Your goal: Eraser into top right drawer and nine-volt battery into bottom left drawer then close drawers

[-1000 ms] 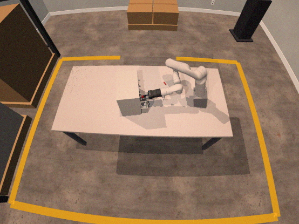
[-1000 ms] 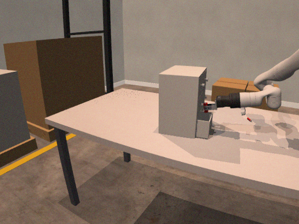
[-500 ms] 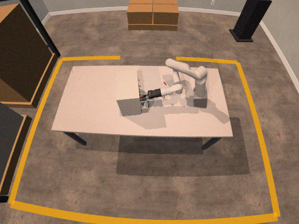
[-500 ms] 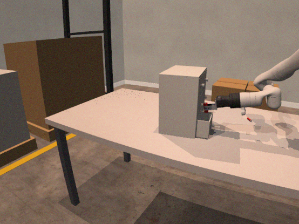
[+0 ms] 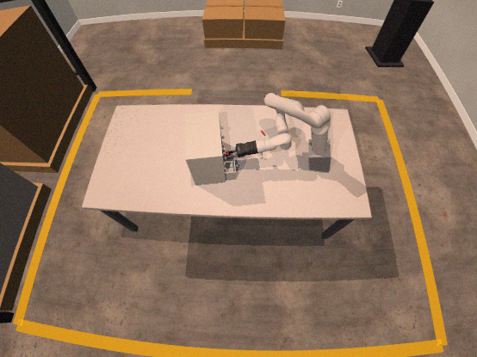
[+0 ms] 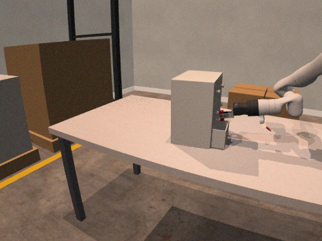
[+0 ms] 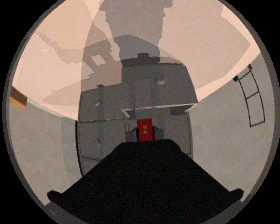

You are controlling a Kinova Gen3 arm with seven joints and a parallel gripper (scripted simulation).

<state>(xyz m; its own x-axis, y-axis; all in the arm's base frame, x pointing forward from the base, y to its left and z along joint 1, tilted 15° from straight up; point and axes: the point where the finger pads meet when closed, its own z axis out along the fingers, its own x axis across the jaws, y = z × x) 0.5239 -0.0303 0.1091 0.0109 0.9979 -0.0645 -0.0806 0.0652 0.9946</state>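
Observation:
The grey-white chest (image 5: pixel 206 171) (image 6: pixel 190 111) (image 7: pixel 102 137) stands upright on the table (image 5: pixel 151 147) (image 6: pixel 131 122). Its bottom-row left drawer (image 6: pixel 218 138) (image 7: pixel 172 77) is pulled out; the other drawers look shut. My gripper (image 5: pixel 228 152) (image 6: pixel 222 115) (image 7: pixel 145 132) is shut on the red nine-volt battery (image 5: pixel 227 153) (image 6: pixel 221 119) (image 7: pixel 144 124). It holds the battery above the open drawer, close to the chest's front. Two small terminals show on the battery in the wrist view. I cannot make out the eraser in any view.
A small red thing with a dark end (image 5: pixel 263 132) (image 6: pixel 268 128) lies on the table beyond the arm. Small knobs stick out of the chest's front above the gripper. The robot's base (image 5: pixel 319 162) stands at the table's right part. Cardboard boxes (image 5: pixel 244 20) are on the floor behind.

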